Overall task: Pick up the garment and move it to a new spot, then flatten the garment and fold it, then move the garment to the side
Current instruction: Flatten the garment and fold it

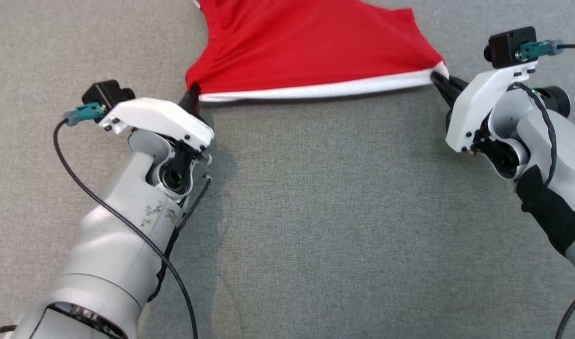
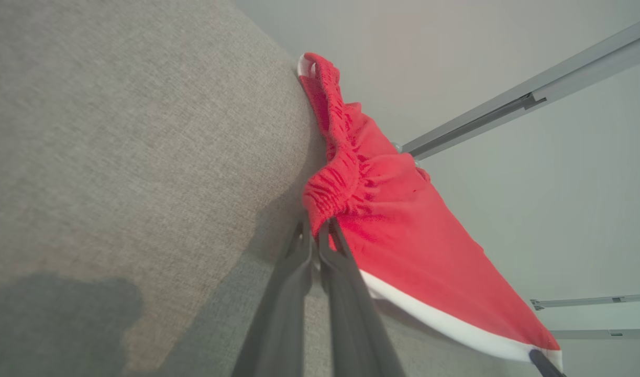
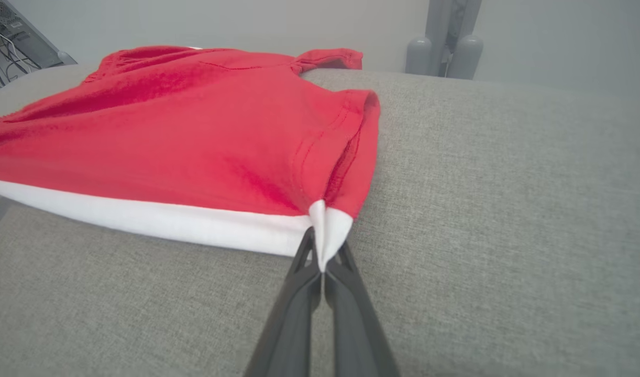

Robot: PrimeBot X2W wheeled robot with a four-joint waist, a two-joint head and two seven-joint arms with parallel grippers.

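Red garment (image 1: 306,44) with white hem, stretched taut above the grey cloth surface (image 1: 315,212).

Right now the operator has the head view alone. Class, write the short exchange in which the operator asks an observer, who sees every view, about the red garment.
Operator: The wrist housing hides all but the tips of my left fingers. What have they caught?
Observer: The left gripper is shut on a gathered, ruched red corner of the garment, right where the white band begins.
Operator: My picture cuts off the garment's far end. How does it lie?
Observer: It lies on the grey surface, with a short red flap sticking out close to the surface's far edge.
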